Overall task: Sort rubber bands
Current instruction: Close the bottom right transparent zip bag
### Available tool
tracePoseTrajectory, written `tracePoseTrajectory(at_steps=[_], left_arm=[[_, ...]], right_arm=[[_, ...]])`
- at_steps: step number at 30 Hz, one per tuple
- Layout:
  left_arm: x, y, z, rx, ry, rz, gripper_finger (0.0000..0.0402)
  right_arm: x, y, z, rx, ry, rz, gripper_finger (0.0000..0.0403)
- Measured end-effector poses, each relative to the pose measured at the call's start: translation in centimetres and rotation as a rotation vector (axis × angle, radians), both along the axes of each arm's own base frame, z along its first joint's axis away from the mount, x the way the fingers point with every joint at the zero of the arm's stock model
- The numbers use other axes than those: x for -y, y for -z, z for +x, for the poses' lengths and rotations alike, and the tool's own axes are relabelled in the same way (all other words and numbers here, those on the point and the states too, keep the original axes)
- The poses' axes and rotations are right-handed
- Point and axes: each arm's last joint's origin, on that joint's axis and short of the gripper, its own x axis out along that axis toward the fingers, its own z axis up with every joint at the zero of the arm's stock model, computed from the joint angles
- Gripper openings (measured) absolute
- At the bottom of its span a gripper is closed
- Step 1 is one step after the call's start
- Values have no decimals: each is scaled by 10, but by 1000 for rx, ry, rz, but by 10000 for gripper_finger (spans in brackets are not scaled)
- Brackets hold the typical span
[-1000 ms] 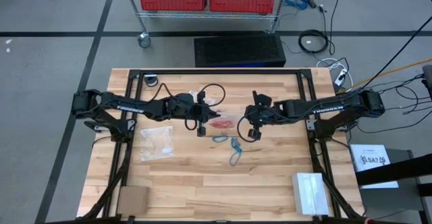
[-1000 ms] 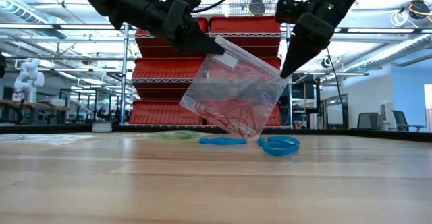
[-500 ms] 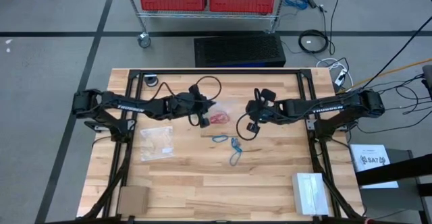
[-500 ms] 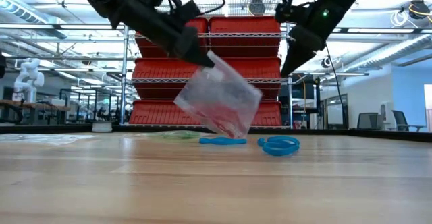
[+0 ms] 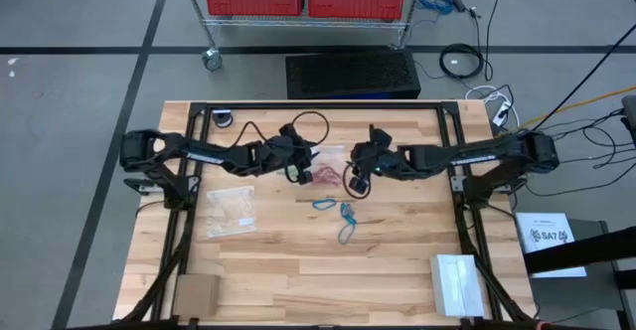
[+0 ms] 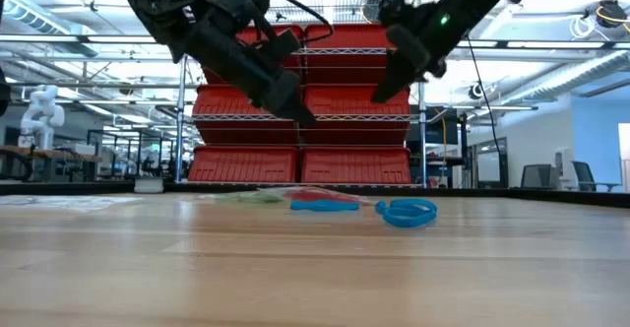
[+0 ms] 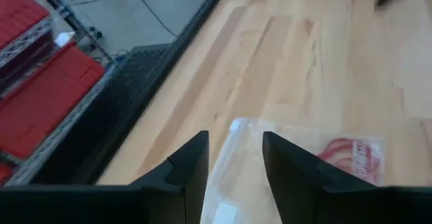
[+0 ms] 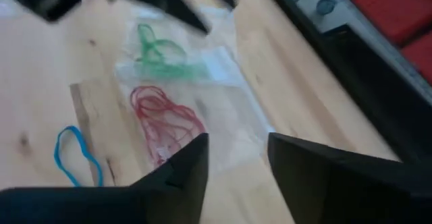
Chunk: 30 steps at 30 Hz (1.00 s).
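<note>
A clear zip bag [image 5: 324, 177] with red rubber bands [image 8: 166, 120] inside lies flat on the table's middle. My left gripper [image 7: 233, 158] hovers open above the bag's left end. My right gripper [image 8: 236, 150] hovers open above its right side. Neither touches the bag. Another clear bag holding green rubber bands [image 8: 160, 51] lies beside it, on its left side. Loose blue rubber bands [image 5: 343, 216] lie on the wood just nearer, also seen in the low view [image 6: 408, 211].
A third clear bag [image 5: 230, 211] lies on the table's left part. A brown card [image 5: 196, 292] sits at the near left corner and a white box [image 5: 455, 282] at the near right. Black cables [image 5: 316, 131] loop off the left arm.
Both grippers have let go of the bag with the red bands. First the right released its corner, so the bag swung down from the left gripper, and then it dropped flat on the table. My right gripper has moved toward the table's left and far side.
</note>
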Motion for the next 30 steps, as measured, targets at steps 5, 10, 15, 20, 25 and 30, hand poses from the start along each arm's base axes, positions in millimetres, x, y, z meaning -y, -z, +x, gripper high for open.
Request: tracePoseTrajectory(at_steps=[5, 10, 15, 20, 25, 30], left_arm=[[1, -13, -17, -81, -19, 7, 146], [5, -24, -39, -200, -15, -12, 121], [9, -28, -58, -295, -22, -58, 87], [13, -25, -77, -416, -70, -145, 58], [17, -18, -97, -559, -157, -250, 34], [26, -14, -110, -662, -219, -323, 15]], right_arm=[[16, 34, 20, -55, 21, 21, 56], [33, 64, 35, -51, 68, 49, 8], [45, 92, 42, -83, 56, 130, 1], [53, 110, 41, -146, 84, 153, 1], [63, 112, 31, -200, 166, 176, 0], [75, 106, 10, -318, 339, 123, 0]])
